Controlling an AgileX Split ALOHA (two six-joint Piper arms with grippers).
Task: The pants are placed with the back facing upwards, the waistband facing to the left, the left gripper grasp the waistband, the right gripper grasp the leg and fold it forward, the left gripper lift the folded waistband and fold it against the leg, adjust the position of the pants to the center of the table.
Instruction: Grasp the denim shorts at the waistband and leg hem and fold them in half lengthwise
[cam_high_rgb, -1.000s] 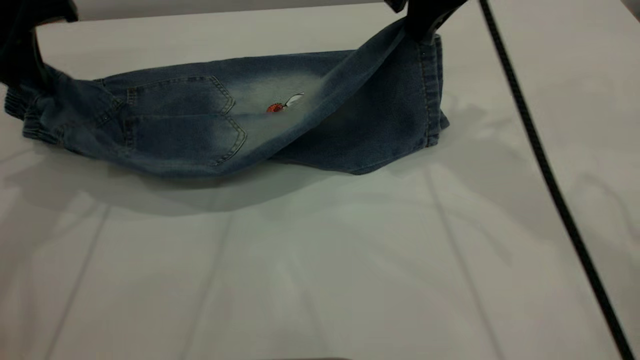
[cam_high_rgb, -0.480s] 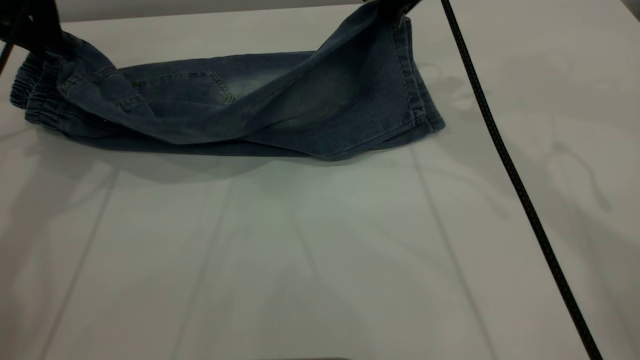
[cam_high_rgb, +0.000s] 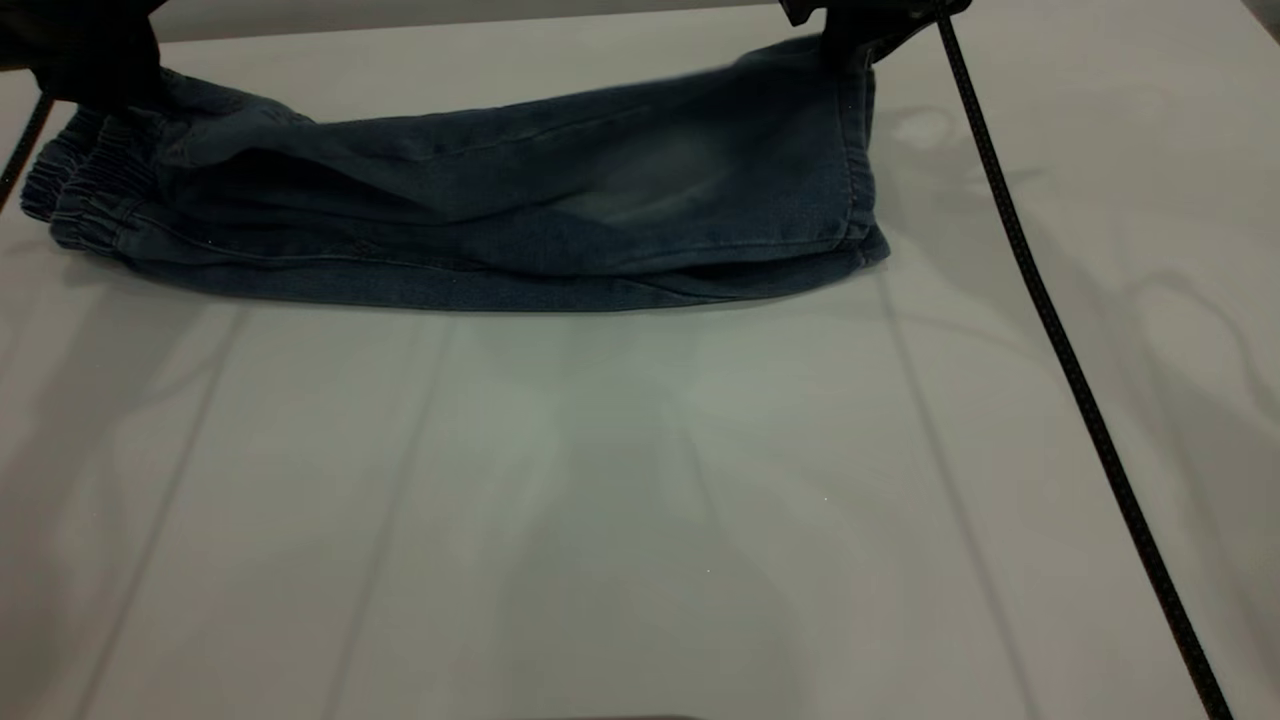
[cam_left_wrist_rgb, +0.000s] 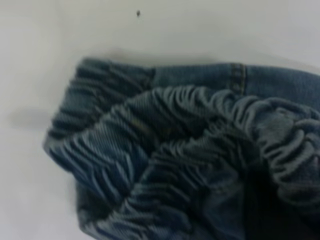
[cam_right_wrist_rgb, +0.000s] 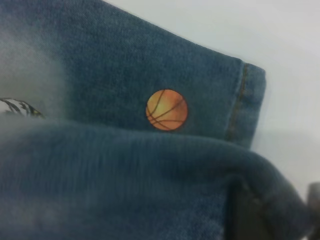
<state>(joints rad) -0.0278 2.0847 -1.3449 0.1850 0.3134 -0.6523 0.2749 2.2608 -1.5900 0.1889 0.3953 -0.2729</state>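
The blue denim pants (cam_high_rgb: 500, 220) lie folded lengthwise across the far part of the white table (cam_high_rgb: 600, 500), pockets hidden under the top layer. The ruffled waistband (cam_high_rgb: 85, 185) points left, and my left gripper (cam_high_rgb: 100, 80) is shut on its upper layer. The left wrist view is filled by the bunched waistband (cam_left_wrist_rgb: 175, 140), which hides the jaws. At the far right, my right gripper (cam_high_rgb: 850, 30) is shut on the hem of the leg (cam_high_rgb: 680, 170) with the pale patch. In the right wrist view that leg (cam_right_wrist_rgb: 125, 170) drapes over a dark finger (cam_right_wrist_rgb: 245, 212), below a basketball print (cam_right_wrist_rgb: 167, 110).
A braided black cable (cam_high_rgb: 1060, 330) runs from the right gripper diagonally down the table's right side to the near edge. Bare tabletop stretches in front of the pants. A thin black cable (cam_high_rgb: 25, 140) hangs by the left gripper.
Both grippers carried the lifted near half of the pants over the far half and lowered it. The back pockets and the print on top are now covered.
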